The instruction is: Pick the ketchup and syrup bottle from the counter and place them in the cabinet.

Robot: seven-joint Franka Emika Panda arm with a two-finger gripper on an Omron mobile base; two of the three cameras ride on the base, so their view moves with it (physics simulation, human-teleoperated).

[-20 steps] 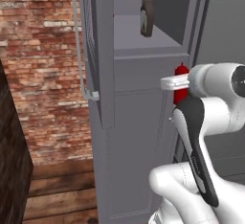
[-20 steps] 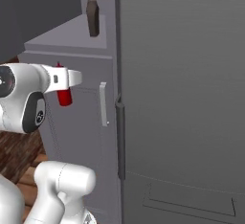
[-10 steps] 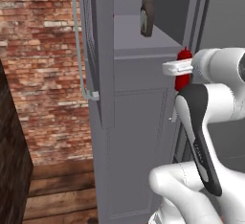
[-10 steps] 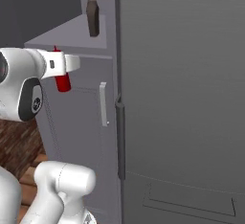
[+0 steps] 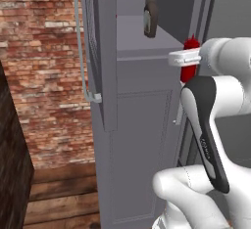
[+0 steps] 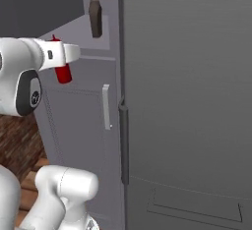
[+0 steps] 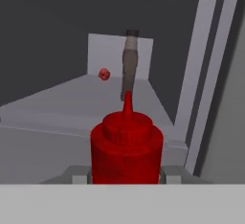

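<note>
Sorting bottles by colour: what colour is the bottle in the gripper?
Bright red; the ketchup held in the gripper shows best in the hand view.

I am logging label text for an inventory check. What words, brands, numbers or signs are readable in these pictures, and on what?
None can be read.
The ketchup in the gripper: plain red, no label.
The syrup bottle on the cabinet shelf: no legible label.
A small round mark on the arm's dark joint cover: too small to read.
</note>
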